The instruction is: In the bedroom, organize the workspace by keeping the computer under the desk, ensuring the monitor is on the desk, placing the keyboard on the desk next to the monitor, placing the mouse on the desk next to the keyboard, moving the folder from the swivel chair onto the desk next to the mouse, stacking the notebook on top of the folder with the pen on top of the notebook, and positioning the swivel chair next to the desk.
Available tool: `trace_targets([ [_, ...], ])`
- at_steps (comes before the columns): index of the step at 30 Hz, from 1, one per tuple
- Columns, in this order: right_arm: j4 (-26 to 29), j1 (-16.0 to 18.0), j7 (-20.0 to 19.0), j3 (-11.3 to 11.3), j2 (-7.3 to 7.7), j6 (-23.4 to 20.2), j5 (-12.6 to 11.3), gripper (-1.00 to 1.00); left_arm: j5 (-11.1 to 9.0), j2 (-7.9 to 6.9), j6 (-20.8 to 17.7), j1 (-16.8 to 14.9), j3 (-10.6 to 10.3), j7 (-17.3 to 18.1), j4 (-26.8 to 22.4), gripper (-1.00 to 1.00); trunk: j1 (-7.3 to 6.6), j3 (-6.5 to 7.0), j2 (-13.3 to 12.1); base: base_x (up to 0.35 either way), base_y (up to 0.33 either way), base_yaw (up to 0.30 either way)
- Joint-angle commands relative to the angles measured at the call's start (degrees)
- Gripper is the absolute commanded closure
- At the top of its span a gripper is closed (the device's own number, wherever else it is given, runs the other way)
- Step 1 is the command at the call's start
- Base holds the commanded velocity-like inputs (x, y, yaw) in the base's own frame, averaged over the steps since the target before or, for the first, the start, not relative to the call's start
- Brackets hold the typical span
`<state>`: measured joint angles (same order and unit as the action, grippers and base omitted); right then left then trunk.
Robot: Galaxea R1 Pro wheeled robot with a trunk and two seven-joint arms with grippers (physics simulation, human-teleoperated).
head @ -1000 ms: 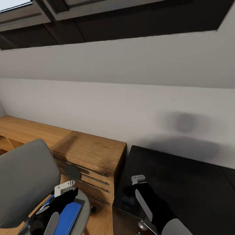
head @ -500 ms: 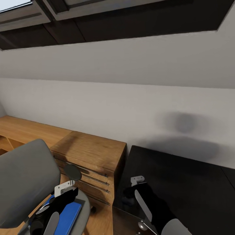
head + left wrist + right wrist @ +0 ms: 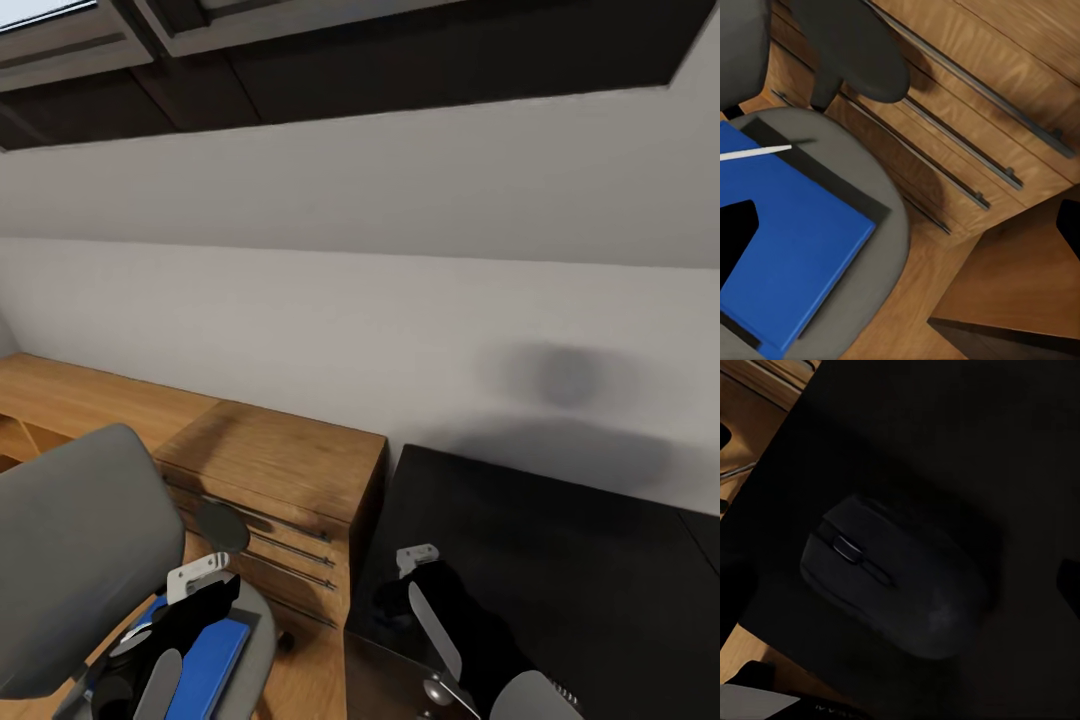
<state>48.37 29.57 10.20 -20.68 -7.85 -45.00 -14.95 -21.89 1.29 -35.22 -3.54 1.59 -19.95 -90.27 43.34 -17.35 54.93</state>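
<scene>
- Fingers of the right gripper (image 3: 400,585) look spread above the mouse (image 3: 896,585), near the desk (image 3: 560,560) corner.
- Left gripper (image 3: 205,590), spread unclear, hovers over the folder (image 3: 791,255) on the swivel chair (image 3: 70,560).

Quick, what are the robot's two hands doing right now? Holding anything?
Left gripper: over the folder on the swivel chair; open or shut cannot be told.
Right gripper: above the mouse on the desk; cannot be told.

Head view looks down across swivel chair (image 3: 80,560) and desk (image 3: 560,560); wrist views hover close, apparently straight down.
</scene>
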Motion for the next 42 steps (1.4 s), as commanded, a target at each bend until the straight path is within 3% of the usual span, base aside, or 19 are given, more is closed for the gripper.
trace_targets([
  [1,0.06,0.05,0.55,-0.15,0.02,-0.17,-0.6,-1.0,-0.59,0.03,-0.2,-0.05,0.03,-0.44,-0.08,-1.0,0.23,-0.26,0.47,0.0,0.0,0.0],
  [19,0.06,0.05,0.52,-0.24,0.02,-0.18,-0.6,-1.0,-0.61,0.03,-0.2,-0.05,0.03,-0.45,-0.08,-1.0,4.19,-3.49,7.69,0.0,0.0,0.0],
  [42,0.06,0.05,0.51,-3.03,-0.07,-0.18,-0.6,-1.0,-0.69,0.03,-0.2,-0.06,-0.01,-0.44,-0.08,-1.0,4.19,-3.49,7.69,0.0,0.0,0.0],
])
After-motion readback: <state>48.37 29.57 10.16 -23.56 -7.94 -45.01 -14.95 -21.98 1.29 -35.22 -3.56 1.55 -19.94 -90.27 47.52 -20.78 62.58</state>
